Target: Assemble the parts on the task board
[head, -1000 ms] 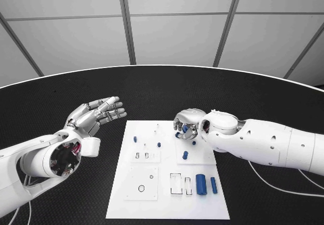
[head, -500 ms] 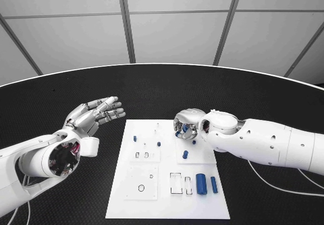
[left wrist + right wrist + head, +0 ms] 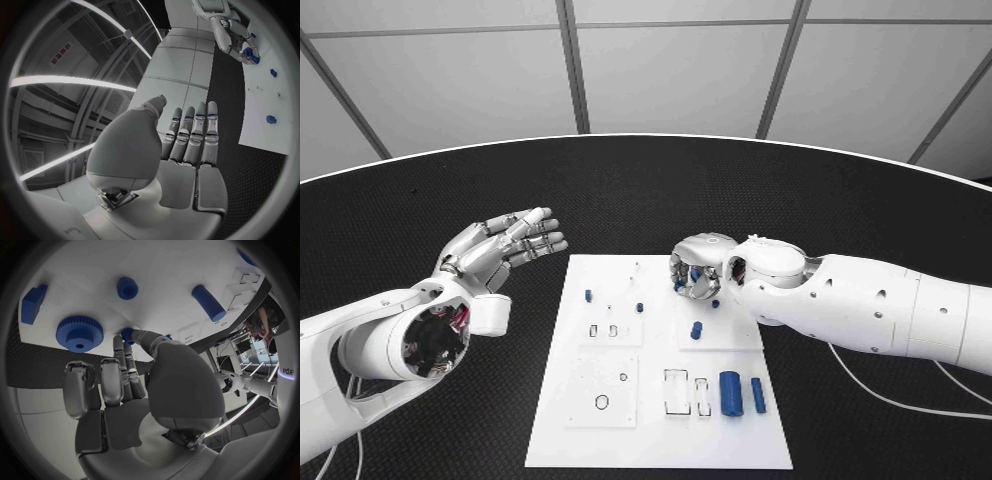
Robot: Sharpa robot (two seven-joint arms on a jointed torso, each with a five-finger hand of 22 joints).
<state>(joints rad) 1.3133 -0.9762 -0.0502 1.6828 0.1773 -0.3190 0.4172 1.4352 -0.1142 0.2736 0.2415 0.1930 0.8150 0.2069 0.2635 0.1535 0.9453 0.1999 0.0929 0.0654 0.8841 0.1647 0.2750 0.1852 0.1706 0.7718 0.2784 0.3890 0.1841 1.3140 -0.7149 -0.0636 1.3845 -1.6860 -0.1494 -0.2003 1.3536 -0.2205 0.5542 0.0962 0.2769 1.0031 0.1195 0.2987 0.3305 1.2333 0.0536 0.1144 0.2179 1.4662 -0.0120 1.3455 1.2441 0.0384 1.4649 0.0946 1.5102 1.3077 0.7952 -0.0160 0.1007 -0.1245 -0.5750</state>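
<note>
The white task board [image 3: 661, 410] lies mid-table. My right hand [image 3: 697, 266] hovers over its far right part with fingers curled downward. In the right wrist view its thumb and fingertips [image 3: 119, 342] pinch a small blue peg [image 3: 128, 334] close above the board, next to a blue gear [image 3: 79, 333]. My left hand [image 3: 502, 245] is raised left of the board, open, fingers straight and holding nothing; the left wrist view shows its palm [image 3: 187, 145] the same way. A short blue peg [image 3: 695, 330] and two blue cylinders [image 3: 730, 392] lie on the board's right side.
Small blue pegs [image 3: 589, 296] stand on the board's left half near cut-out slots [image 3: 602, 331]. A blue block [image 3: 32, 302], a round peg [image 3: 127, 288] and a long cylinder [image 3: 208, 302] lie around the right hand. A white cable [image 3: 906, 400] trails right of the board.
My right hand has sunk slightly toward the board while keeping its pinch. The left hand has stayed where it was.
</note>
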